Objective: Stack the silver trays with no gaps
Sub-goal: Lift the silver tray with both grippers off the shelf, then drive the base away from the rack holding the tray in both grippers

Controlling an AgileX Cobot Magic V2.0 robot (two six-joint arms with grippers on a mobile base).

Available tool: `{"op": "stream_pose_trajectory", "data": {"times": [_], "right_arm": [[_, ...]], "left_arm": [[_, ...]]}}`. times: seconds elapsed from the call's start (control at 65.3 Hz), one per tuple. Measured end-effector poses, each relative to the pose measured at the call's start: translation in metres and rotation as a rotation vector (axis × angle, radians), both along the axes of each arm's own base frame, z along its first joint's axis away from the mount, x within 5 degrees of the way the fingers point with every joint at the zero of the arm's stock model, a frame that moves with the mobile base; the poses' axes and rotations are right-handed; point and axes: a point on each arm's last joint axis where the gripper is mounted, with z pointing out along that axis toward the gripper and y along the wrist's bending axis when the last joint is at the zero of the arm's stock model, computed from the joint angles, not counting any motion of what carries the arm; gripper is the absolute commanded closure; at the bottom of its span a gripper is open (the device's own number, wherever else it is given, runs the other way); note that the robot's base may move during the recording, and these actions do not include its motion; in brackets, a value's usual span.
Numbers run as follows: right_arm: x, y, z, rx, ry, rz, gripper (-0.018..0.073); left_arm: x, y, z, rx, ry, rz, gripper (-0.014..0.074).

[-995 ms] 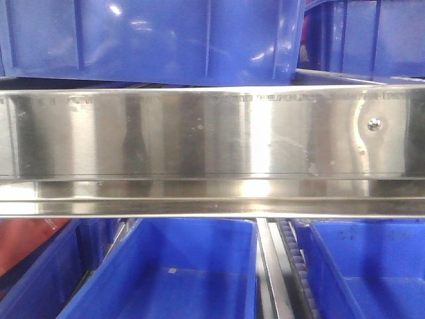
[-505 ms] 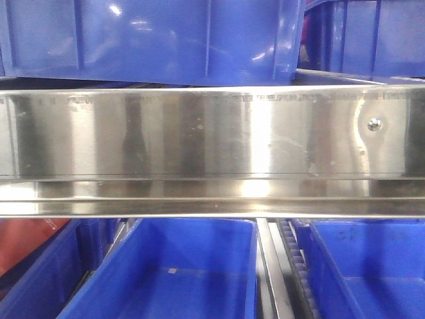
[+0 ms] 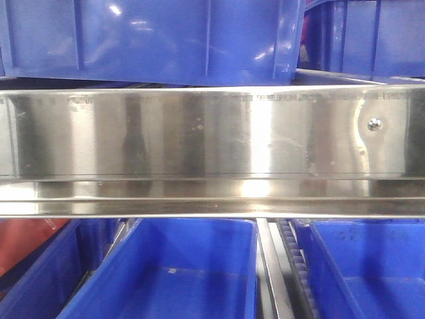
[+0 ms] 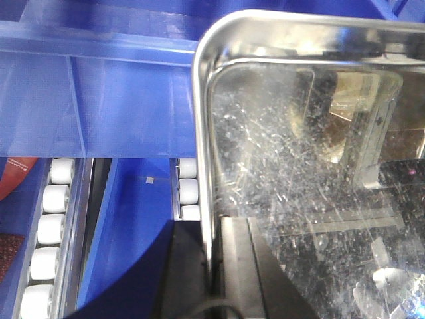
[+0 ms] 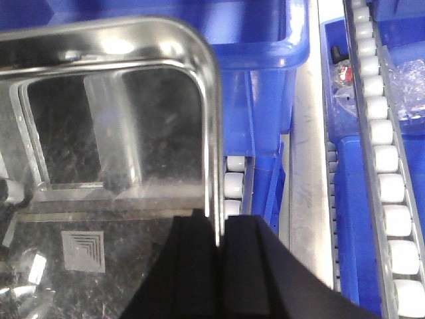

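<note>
A shiny silver tray [image 4: 312, 199] with a scratched, mirror-like floor fills the left wrist view; its rounded far-left corner points up. My left gripper [image 4: 211, 266] is shut on the tray's left rim, one finger outside and one inside. The right wrist view shows the tray [image 5: 113, 139] with its rounded far-right corner. My right gripper [image 5: 218, 236] is shut on its right rim the same way. The tray is held above blue bins. No tray and no gripper shows in the front view. I cannot tell whether both grippers hold one tray.
The front view shows a brushed-steel shelf rail [image 3: 199, 133] with a screw [image 3: 375, 123], blue bins above [image 3: 153, 40] and below [image 3: 179, 272]. White roller tracks [image 4: 50, 226] [image 5: 388, 179] run between blue bins [image 4: 99, 100] under the tray.
</note>
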Motion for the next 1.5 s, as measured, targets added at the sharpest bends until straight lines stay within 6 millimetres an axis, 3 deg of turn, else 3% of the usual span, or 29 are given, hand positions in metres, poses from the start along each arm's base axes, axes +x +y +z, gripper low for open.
{"op": "stream_pose_trajectory", "data": {"times": [0.949,1.5], "right_arm": [[0.0001,0.0001,0.0001,-0.001,-0.002,0.001,0.0627],[0.0012,-0.0017,0.0031,-0.008,-0.034,-0.01,0.0627]], "left_arm": [[0.0002,-0.0002,0.0003,-0.002,-0.003,-0.001,0.0613],[0.0049,-0.004,0.0085,-0.034,-0.107,-0.03,0.0613]]}}
